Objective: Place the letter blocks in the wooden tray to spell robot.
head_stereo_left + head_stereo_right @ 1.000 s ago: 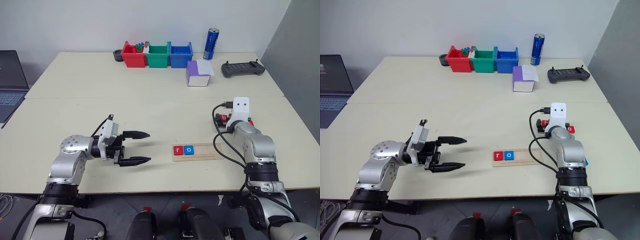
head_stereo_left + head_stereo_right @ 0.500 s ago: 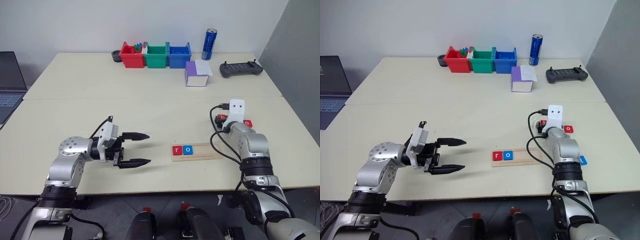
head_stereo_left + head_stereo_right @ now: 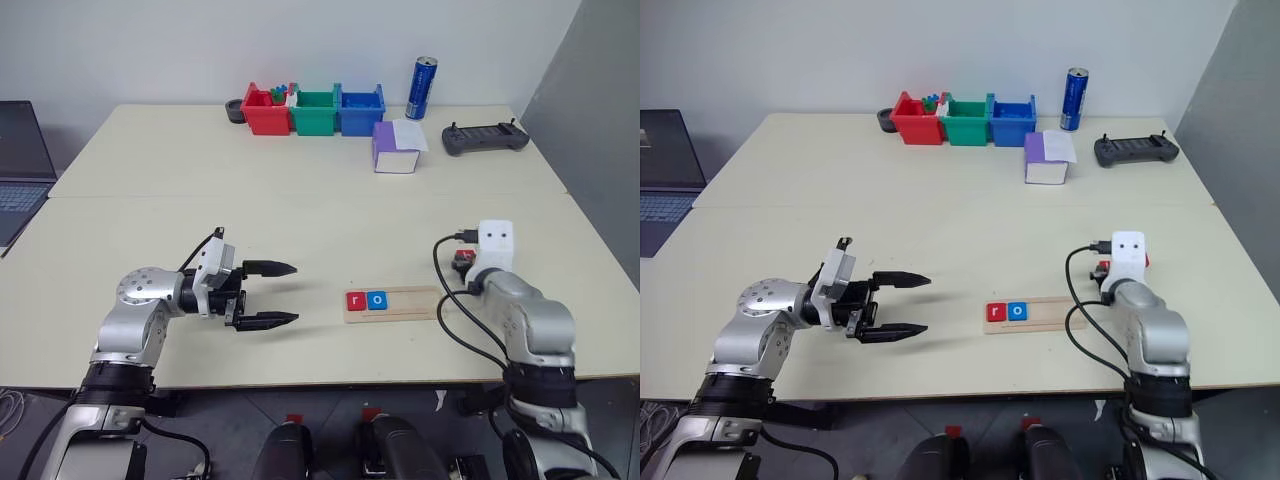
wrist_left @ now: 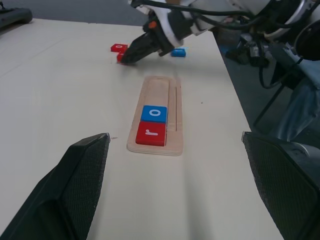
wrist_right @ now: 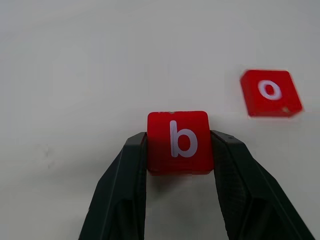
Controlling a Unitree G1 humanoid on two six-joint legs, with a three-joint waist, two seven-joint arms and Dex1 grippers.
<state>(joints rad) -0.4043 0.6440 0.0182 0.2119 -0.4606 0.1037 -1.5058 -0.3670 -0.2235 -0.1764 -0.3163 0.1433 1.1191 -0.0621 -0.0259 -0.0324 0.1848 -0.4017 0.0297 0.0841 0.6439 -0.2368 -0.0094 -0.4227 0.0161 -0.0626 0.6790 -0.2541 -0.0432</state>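
Note:
The wooden tray lies in front of me, right of centre, with a red "r" block and a blue "o" block side by side at its left end. My right gripper is shut on a red "b" block, low over the table to the right of the tray. A red "o" block lies flat just beyond it. A blue block rests on the table near the right arm. My left gripper hovers open and empty to the left of the tray, pointing toward it.
At the back of the table stand red, green and blue bins, a blue can, a purple-and-white box and a black controller. A laptop sits at the far left. A black cable loops over the tray's right end.
My right gripper has shut on the red "b" block and drawn back toward me with it. The left arm has stayed put.

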